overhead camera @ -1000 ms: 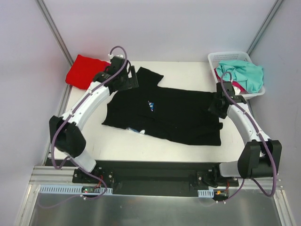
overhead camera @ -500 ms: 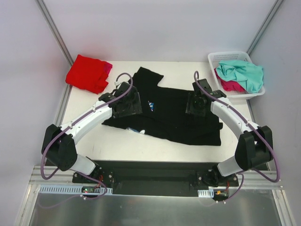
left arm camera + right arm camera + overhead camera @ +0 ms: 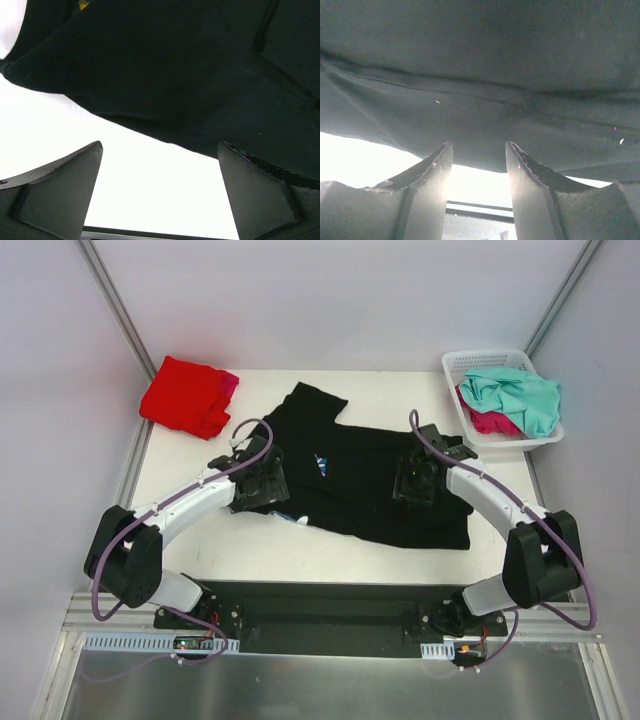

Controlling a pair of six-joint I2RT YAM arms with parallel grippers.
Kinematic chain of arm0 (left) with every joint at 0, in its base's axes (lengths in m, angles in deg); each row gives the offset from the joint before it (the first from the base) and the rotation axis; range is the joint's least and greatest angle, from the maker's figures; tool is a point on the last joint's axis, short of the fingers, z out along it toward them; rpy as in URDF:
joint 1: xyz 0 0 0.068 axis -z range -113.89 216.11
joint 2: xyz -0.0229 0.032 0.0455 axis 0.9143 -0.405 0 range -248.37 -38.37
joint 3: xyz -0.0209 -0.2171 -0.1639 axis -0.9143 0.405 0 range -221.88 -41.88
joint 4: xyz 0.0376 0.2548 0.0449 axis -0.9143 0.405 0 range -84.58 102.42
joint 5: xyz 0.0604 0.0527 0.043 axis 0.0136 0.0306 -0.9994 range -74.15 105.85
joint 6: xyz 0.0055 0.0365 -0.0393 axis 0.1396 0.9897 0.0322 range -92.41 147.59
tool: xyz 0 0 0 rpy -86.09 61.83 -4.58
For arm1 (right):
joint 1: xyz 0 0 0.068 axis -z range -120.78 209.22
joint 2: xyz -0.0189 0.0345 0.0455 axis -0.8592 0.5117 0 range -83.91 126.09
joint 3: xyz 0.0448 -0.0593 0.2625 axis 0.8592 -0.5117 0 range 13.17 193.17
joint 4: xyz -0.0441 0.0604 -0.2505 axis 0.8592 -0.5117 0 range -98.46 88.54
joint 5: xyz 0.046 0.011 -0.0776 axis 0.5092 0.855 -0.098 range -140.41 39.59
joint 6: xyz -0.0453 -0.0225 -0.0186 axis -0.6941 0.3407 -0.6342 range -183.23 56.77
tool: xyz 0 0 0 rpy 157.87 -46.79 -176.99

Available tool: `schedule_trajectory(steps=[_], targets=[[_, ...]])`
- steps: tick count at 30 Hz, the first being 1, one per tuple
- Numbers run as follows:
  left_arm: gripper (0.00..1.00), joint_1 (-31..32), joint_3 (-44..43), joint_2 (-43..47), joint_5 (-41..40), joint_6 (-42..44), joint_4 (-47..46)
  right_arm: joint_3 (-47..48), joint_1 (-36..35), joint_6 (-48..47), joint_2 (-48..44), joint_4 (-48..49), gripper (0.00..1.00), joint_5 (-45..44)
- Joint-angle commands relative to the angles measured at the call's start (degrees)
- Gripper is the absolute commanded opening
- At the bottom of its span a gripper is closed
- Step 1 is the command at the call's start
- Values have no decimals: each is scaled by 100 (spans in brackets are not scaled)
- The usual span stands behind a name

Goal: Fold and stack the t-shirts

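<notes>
The large black t-shirt (image 3: 360, 475) lies spread across the middle of the table. My left gripper (image 3: 264, 483) hovers low over its left edge, jaws wide open. In the left wrist view the black hem (image 3: 175, 75) runs just beyond the left gripper (image 3: 160, 150), with bare white table between the fingers. My right gripper (image 3: 416, 482) is over the shirt's right half. In the right wrist view the right gripper (image 3: 479, 147) stands partly open at the black cloth's (image 3: 480, 75) edge, holding nothing. A folded red t-shirt (image 3: 185, 395) sits at the back left, a magenta edge (image 3: 231, 383) showing beside it.
A white lattice basket (image 3: 497, 356) at the back right holds a teal t-shirt (image 3: 518, 395) on top of a magenta one (image 3: 490, 423). Bare white table (image 3: 260, 540) shows in front of the black shirt. Grey walls close in the back and both sides.
Both arms have drawn in and toward the near side. The left left the back corner by the red shirt; the right left the sleeve by the basket. The right jaws have widened a little.
</notes>
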Motion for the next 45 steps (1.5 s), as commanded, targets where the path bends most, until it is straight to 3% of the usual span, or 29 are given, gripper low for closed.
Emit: schedule_trajectory(steps=[1,8,15,37,45], targets=[[99,-13,398,173,-65,-217,-94,-559,-39,498,-402,-32,50,-180],[99,-22,556,-37,-4,-208,-243,-1043,-31,1080,-1070,-540,49,-1051],[99,-101,662,-204,119,-112,-525,-1219,-13,1045,-1607,-1042,48,-1571],[99,-444,776,15,313,117,-613,389,66,114,1283,-23,38,-570],[99,-444,855,59,278,91,-648,477,-57,70,644,-752,38,-674]])
